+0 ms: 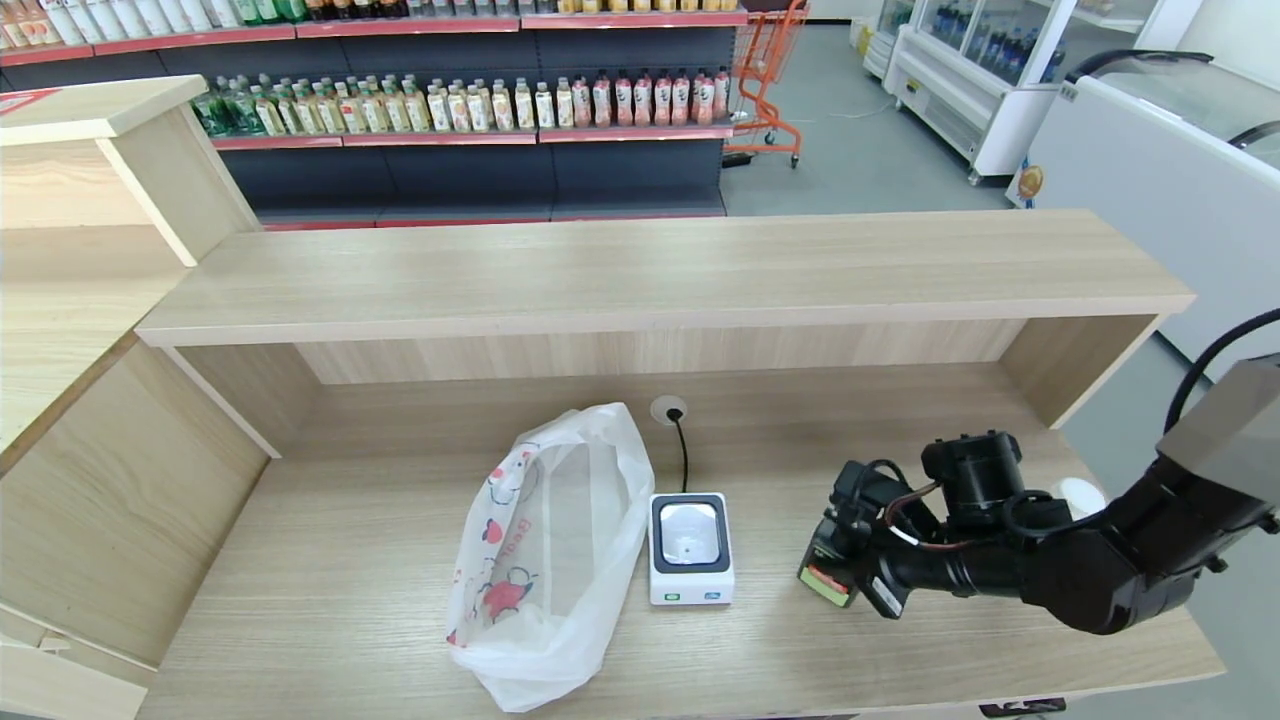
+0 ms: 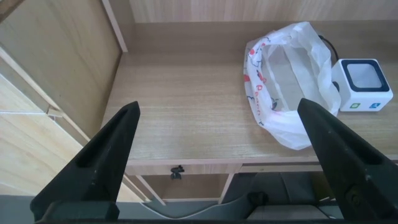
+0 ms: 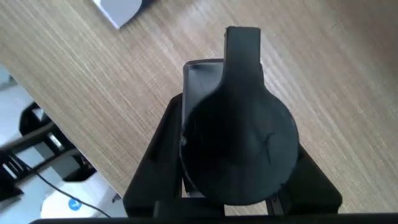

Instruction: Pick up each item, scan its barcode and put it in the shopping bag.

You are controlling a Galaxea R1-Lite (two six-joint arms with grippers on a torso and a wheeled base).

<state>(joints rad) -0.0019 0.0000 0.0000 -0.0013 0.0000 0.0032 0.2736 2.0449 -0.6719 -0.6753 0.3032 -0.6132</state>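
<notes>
The white plastic shopping bag (image 1: 550, 550) with red cartoon prints lies on the counter, its mouth open upward; the left wrist view shows the bag (image 2: 286, 81) too. Just to its right stands the white barcode scanner (image 1: 690, 545) (image 2: 364, 84), dark window facing up. Right of the scanner and low over the counter, my right gripper (image 1: 835, 565) is shut on a small dark item (image 1: 825, 585) with a red and green end. This item (image 3: 236, 143) looks dark grey and boxy between the fingers (image 3: 152, 177). My left gripper (image 2: 221, 155) is open with nothing in it, at the counter's front left edge.
A black cable (image 1: 683, 450) runs from the scanner back to a round grommet (image 1: 668, 408). A raised wooden shelf (image 1: 660, 270) spans the back of the counter, with side walls at both ends. Something white and round (image 1: 1082, 495) sits behind my right arm.
</notes>
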